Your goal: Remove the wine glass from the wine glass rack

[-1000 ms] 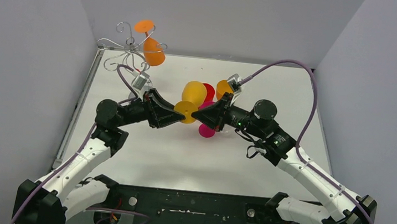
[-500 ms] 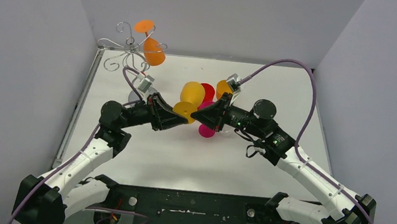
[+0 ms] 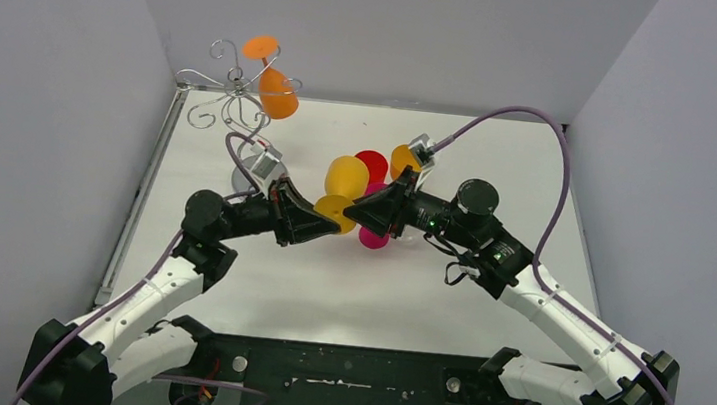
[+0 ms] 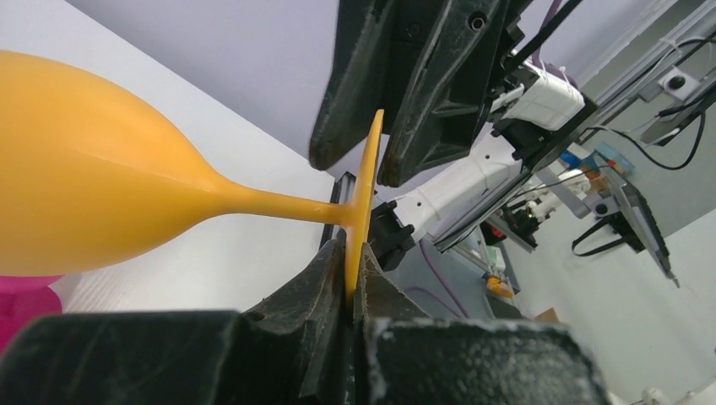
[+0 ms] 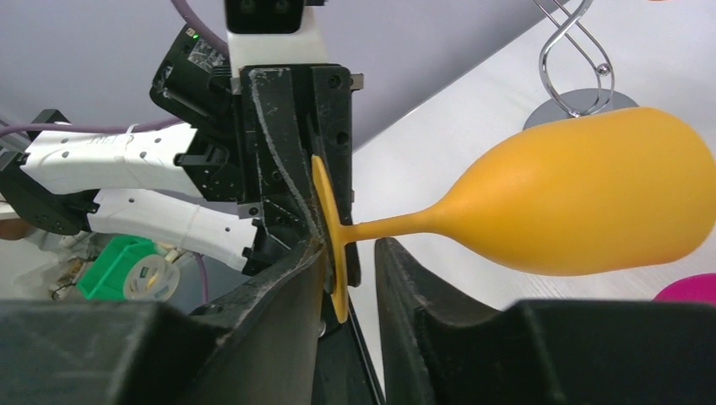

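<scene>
A: White table, plain grey walls on three sides. Rack position?

B: Wine glass rack stands at the back left corner. An orange wine glass hangs in its scroll arms, foot up, bowl tilted.

A: And the yellow one?

B: Yellow wine glass is off the rack, at mid-table between the two arms, stem level, bowl toward the back wall.

A: Claws?

B: Left gripper is pinched tight on one edge of the foot. Right gripper straddles the opposite edge, fingers narrowly parted, with a gap showing beside one finger. No clamp there.

A: Anything else nearby?

B: A red glass and a pink glass sit close by the yellow bowl. Whether they touch it, cannot tell.
</scene>
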Robot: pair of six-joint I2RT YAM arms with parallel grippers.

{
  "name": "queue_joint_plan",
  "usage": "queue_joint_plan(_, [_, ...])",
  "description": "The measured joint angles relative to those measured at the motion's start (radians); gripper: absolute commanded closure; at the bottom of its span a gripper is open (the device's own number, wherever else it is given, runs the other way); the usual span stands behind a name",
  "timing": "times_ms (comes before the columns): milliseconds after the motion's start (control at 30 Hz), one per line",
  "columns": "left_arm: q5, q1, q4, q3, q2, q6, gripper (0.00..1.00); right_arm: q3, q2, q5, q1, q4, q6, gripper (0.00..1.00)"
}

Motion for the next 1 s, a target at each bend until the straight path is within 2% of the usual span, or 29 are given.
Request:
queue_joint_plan(100, [-0.004,-0.006,-0.01,-0.018,-0.032,0.033,1.0,0.0,0.0,-0.002,-0.013,-0.017,0.001,0.62])
queue_joint_plan(133, [-0.01,-0.008,-0.011,-0.025,-0.043,0.043,1.0,0.0,0.0,-0.007,-0.02,-0.019,0.001,0.57])
queue_joint_plan(200, [-0.018,-0.01,-0.014,-0.038,-0.061,0.062,1.0,0.004,0.0,-0.021,-0.029,-0.028,0.003,0.54])
queue_joint_plan(267, [-0.023,-0.01,-0.014,-0.053,-0.074,0.084,1.0,0.013,0.0,-0.03,-0.046,-0.037,0.005,0.46])
queue_joint_plan(367, [-0.021,-0.01,-0.013,-0.076,-0.087,0.115,1.0,0.032,0.0,-0.035,-0.073,-0.042,0.008,0.44])
queue_joint_plan(467, [-0.009,-0.011,-0.012,-0.099,-0.094,0.139,1.0,0.052,0.0,-0.037,-0.101,-0.043,0.008,0.38])
queue_joint_plan(700, [0.021,-0.011,0.042,-0.171,-0.094,0.151,1.0,0.091,0.013,-0.064,-0.179,-0.091,0.011,0.33])
queue_joint_plan(1000, [0.099,-0.011,0.27,-0.257,-0.099,0.118,1.0,0.094,0.081,-0.152,-0.295,-0.154,0.045,0.31])
